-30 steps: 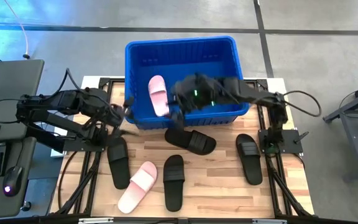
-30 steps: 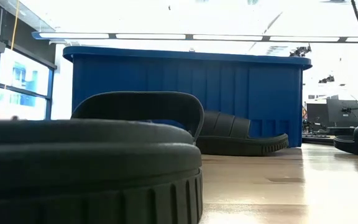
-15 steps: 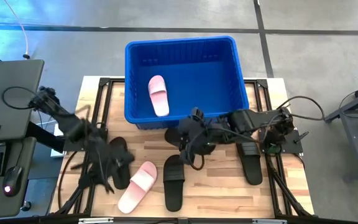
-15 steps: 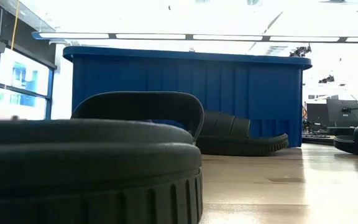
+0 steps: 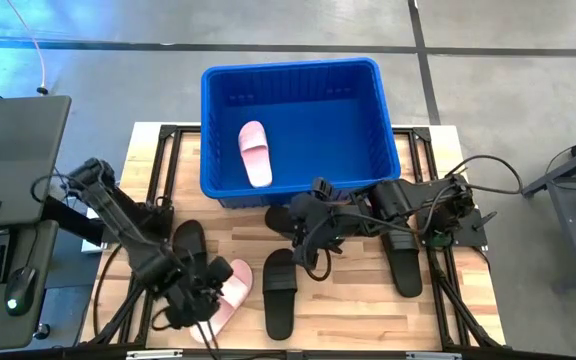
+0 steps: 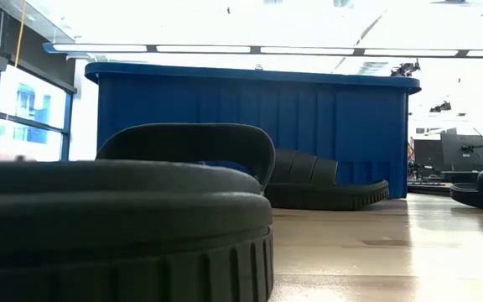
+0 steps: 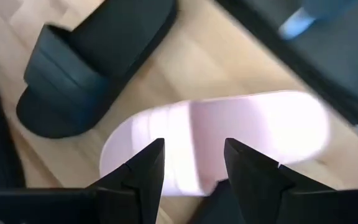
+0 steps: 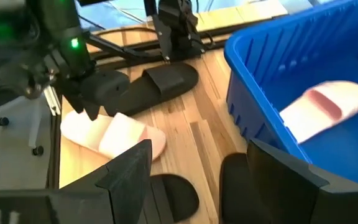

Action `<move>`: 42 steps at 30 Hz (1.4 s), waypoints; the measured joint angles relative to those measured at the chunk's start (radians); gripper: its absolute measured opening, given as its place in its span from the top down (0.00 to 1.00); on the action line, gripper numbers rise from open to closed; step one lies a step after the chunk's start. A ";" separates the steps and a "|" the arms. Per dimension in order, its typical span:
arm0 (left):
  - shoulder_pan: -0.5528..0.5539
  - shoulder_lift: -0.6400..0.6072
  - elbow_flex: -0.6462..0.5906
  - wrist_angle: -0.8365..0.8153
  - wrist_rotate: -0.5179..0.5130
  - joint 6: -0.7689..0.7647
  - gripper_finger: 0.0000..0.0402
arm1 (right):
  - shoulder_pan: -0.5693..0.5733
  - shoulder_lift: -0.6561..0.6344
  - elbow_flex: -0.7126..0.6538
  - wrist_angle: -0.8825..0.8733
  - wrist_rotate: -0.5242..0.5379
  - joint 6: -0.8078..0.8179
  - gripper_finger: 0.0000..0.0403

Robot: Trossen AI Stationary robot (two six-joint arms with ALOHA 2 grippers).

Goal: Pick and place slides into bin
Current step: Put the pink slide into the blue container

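Observation:
The blue bin (image 5: pixel 298 125) stands at the table's far middle, and one pink slide (image 5: pixel 254 153) lies on its floor. A second pink slide (image 5: pixel 230 283) lies flat near the front left. My left gripper (image 5: pixel 203 295) is open right above it, its fingers (image 7: pixel 159 163) over the slide's middle (image 7: pixel 229 134); I see no touch. My right gripper (image 5: pixel 308 238) is open above a black slide (image 5: pixel 286 218) that lies in front of the bin. Three other black slides lie flat on the table: left (image 5: pixel 190 245), middle (image 5: pixel 280 292) and right (image 5: pixel 400 255).
The bin's front wall (image 6: pixel 250 126) rises just beyond the black slide (image 6: pixel 325 184) under my right gripper. In the right wrist view my left arm (image 8: pixel 73 62) shows over the pink slide (image 8: pixel 114 137). A keyboard and mouse (image 5: pixel 13 290) lie left of the table.
My left gripper has swung from beside the bin's left front corner toward the table's near edge and come down over the pink slide. My right gripper has left the bin's front part and dropped toward the near edge, over the black slide in front of the bin. No slide has moved.

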 joint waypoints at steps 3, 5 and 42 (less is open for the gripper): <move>0.001 0.065 0.000 -0.014 -0.058 -0.015 0.61 | 0.000 0.000 0.000 -0.034 0.000 0.020 0.37; 0.001 0.105 0.000 -0.015 -0.083 -0.030 0.61 | 0.003 0.000 0.000 -0.048 -0.002 0.020 0.37; -0.008 0.233 0.103 -0.113 0.019 -0.251 0.61 | 0.033 0.000 0.000 -0.080 -0.003 0.062 0.37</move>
